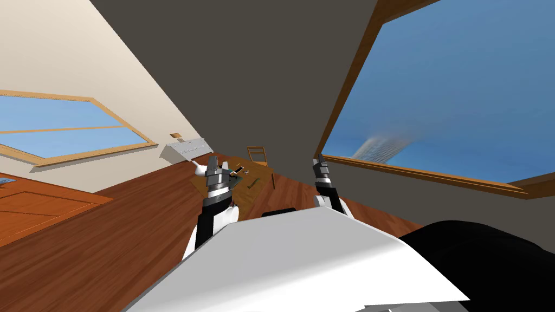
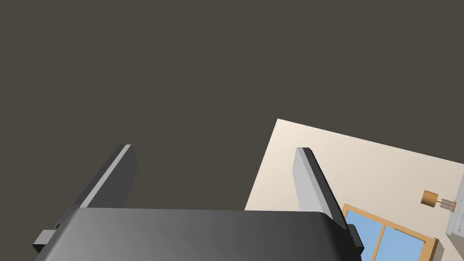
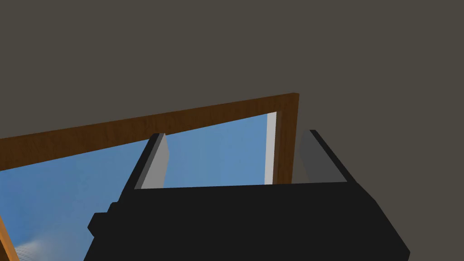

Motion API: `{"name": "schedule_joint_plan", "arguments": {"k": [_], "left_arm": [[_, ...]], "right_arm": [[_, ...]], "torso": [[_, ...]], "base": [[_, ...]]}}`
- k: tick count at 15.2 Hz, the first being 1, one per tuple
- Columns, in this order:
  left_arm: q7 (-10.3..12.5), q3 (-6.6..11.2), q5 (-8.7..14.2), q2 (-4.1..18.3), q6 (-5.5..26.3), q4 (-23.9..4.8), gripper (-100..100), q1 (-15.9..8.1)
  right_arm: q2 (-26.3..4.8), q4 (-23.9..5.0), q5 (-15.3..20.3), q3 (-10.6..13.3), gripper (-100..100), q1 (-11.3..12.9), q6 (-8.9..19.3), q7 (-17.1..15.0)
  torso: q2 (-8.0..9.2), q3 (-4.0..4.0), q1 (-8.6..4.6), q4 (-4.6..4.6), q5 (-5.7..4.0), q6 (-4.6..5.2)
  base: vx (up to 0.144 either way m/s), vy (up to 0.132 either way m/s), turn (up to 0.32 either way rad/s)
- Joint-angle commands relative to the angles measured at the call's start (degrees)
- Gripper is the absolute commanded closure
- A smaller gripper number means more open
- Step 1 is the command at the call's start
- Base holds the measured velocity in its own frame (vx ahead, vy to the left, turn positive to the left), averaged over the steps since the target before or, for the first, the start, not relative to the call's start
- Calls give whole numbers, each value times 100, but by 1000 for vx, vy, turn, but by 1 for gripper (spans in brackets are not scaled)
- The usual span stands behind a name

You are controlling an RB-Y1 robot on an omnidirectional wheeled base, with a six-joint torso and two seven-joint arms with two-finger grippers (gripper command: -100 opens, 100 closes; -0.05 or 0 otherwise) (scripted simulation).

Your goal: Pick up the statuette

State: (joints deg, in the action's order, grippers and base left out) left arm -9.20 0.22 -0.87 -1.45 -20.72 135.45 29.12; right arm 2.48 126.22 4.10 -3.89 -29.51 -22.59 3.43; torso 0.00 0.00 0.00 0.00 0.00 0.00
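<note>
With fingers spread, the left gripper [image 1: 213, 158] and right gripper [image 1: 320, 158] are hanging mid-frame. Approaching the far, cluttered brown bench [image 1: 259, 183] squarely is looking wise, the statuette being too small to pick out.

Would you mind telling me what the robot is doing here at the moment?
The robot is holding nothing. Its left pincer and right pincer are both open and empty, raised towards a dark grey wall. Ahead, on the wooden floor, stands a table with a few small items, too small to identify, and a wooden chair behind it.
</note>
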Motion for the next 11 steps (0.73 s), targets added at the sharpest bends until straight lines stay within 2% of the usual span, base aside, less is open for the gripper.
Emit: {"name": "schedule_joint_plan", "arguments": {"k": [1, 2, 3, 5, 6, 8, 9, 11], "left_arm": [[22, 8, 34, 235, 54, -64, -100, -28], [44, 16, 69, 368, 109, -128, -100, -57], [44, 16, 69, 402, 109, -128, -100, -57], [109, 39, 172, 720, 270, -320, -100, -142], [109, 39, 172, 735, 270, -320, -100, -142], [200, 71, 315, 1038, 494, -585, -100, -260], [200, 71, 315, 1038, 494, -585, -100, -260], [313, 111, 494, 1311, 774, -912, -100, -407]], "right_arm": [[0, 0, 0, 0, 0, 0, 0, 0], [0, 0, 0, 0, 0, 0, 0, 0], [0, 0, 0, 0, 0, 0, 0, 0], [0, 0, 0, 0, 0, 0, 0, 0], [0, 0, 0, 0, 0, 0, 0, 0], [0, 0, 0, 0, 0, 0, 0, 0], [0, 0, 0, 0, 0, 0, 0, 0], [0, 0, 0, 0, 0, 0, 0, 0]], "torso": [[0, 0, 0, 0, 0, 0], [-1, 0, 1, 0, 0, 1], [-2, -1, 2, 0, 1, 1], [-4, -2, 3, -1, 1, 0], [-5, -3, 4, -1, 1, 1], [-6, -4, 3, -2, 1, 1], [-8, -5, 3, -2, 1, 2], [-9, -5, 4, -2, 1, 1]], "base": [[2, -1, -16], [6, -1, -28], [7, 0, -21], [10, 0, -29], [11, 1, -32], [13, 1, -47], [16, 2, -41], [19, 1, -49]]}}
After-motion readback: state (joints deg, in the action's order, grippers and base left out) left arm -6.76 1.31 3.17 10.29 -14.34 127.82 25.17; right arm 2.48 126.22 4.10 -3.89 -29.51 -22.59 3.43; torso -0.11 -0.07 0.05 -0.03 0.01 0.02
